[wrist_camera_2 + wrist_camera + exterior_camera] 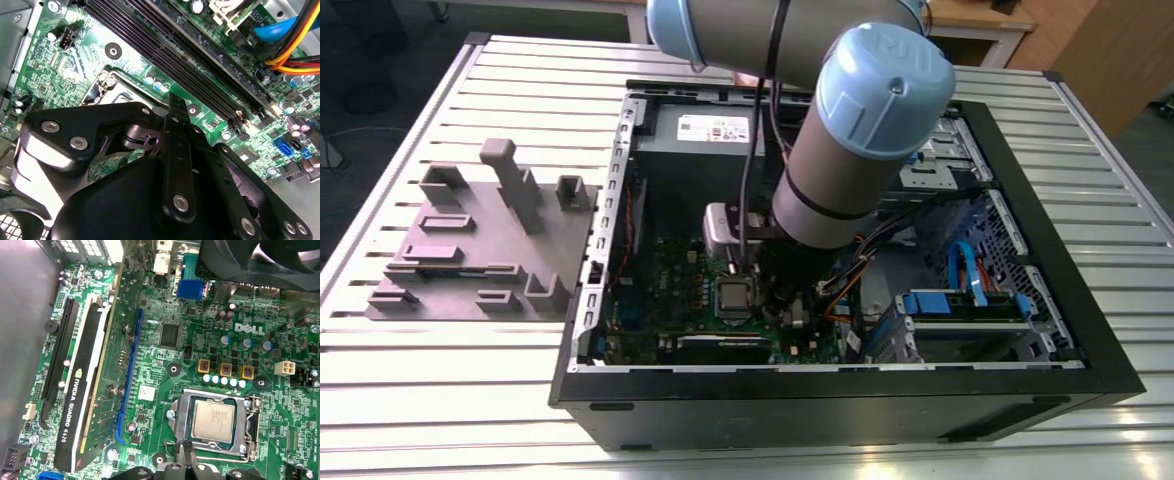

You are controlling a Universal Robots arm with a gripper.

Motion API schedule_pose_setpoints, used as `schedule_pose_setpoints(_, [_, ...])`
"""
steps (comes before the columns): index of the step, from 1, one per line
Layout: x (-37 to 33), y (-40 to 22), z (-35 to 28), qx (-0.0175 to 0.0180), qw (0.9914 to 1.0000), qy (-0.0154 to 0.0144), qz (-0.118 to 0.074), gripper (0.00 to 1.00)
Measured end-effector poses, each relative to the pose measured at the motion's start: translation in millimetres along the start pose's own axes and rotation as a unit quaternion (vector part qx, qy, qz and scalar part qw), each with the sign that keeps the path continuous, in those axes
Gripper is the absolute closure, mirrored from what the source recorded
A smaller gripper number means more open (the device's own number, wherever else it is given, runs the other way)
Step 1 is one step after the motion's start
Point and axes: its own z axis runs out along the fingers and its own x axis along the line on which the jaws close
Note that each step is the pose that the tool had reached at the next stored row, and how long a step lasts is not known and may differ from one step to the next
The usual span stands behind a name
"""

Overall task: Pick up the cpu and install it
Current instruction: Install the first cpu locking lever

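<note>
Grey slatted metal table (440,380) carries the open computer case (854,400); room beyond looks like plain office floor. Green board (165,365) lies under the claw (186,460). Chip (213,421) sits in its socket just ahead of the claw tip, apart from it. Claw state: shut, empty. Best kept centred and level over the socket.

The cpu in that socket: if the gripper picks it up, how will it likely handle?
The cpu looks like a thin, flat metal-topped square, so probably stiff and light. Its smooth top may be slippery. It lies low inside the socket frame, so little edge shows for gripping.
</note>
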Motion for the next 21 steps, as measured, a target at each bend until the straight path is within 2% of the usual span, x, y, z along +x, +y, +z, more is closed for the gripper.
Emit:
schedule_pose_setpoints(5, [0.2,-1.4,2.3,0.0000,0.99999,0.0004,-0.003,0.89])
schedule_pose_setpoints(11, [0.0,-1.1,0.9,0.0001,0.99999,0.0000,-0.005,0.89])
schedule_pose_setpoints(13, [-0.1,-0.6,-2.4,0.0002,0.99999,-0.0001,-0.005,0.89])
schedule_pose_setpoints(19, [-0.4,1.4,-18.3,0.0000,0.99999,0.0005,-0.005,0.89])
schedule_pose_setpoints(21, [-0.6,2.7,-20.0,0.0000,0.99999,0.0004,-0.005,0.89])
